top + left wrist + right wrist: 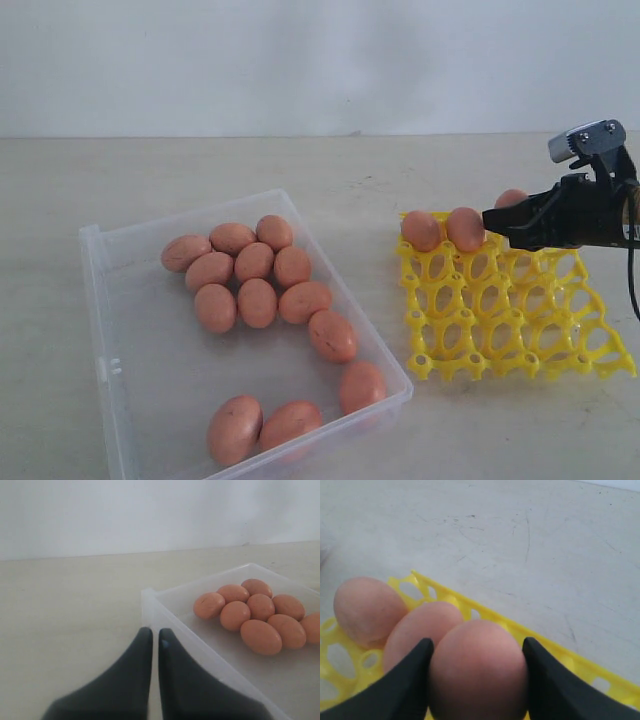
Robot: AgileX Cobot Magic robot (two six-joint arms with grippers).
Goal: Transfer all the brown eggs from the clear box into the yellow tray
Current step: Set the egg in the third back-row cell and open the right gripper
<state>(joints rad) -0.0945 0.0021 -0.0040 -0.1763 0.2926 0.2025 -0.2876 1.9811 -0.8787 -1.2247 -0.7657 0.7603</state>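
Placing stage of the egg transfer, located with respect to the yellow tray (520, 330). The pale worktop (300, 170) carries the tray and, beside it but apart from it, the clear box (95, 300), where thirteen brown eggs (257, 302) lie loose: a cluster at the end level with the tray's far edge, the others trailing along the wall nearest the tray. Two seated eggs (421, 230) fill adjoining cups in the tray's far row, starting at the corner nearest the box. The right pincer (477, 647) hangs over that same row and pinches the carried egg (477, 680) between its two dark fingers, next to the second seated egg and apparently a little higher; whether it already rests in a cup cannot be told. The left pincer (155, 635), fingers pressed together and empty, sits outside the box on the side turned away from the tray. The step in hand is judged to be the third placement. The next move would call for lowering the carried egg into the next free cup and spreading the fingers without nudging its neighbour.
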